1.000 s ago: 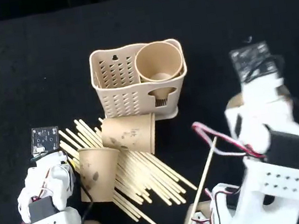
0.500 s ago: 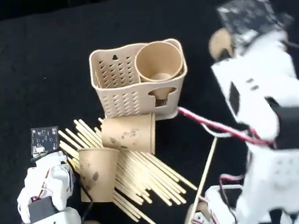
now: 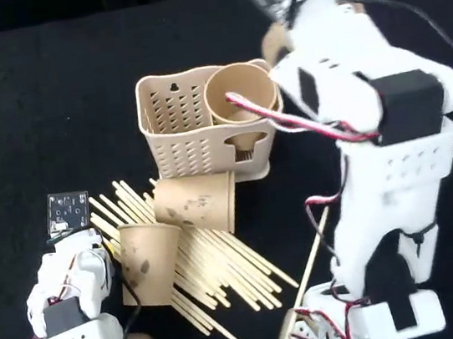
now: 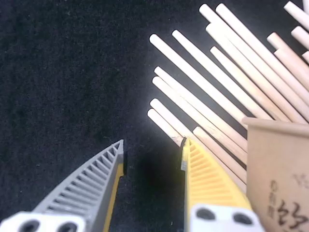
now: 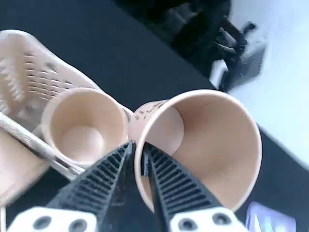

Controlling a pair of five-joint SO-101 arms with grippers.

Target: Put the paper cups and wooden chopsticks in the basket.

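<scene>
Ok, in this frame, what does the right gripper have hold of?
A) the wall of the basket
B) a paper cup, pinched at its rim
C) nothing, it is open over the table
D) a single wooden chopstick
B: in the right wrist view the right gripper is shut on the rim of a paper cup, with one finger inside the wall and one outside.

— What shifted?
— The right gripper (image 5: 136, 147) swung in from well to the right of the beige perforated plastic basket (image 3: 172, 131).
— And the tan paper cup (image 5: 207, 145)?
— It came along, rim pinched, now just beside the basket's far right corner.
</scene>
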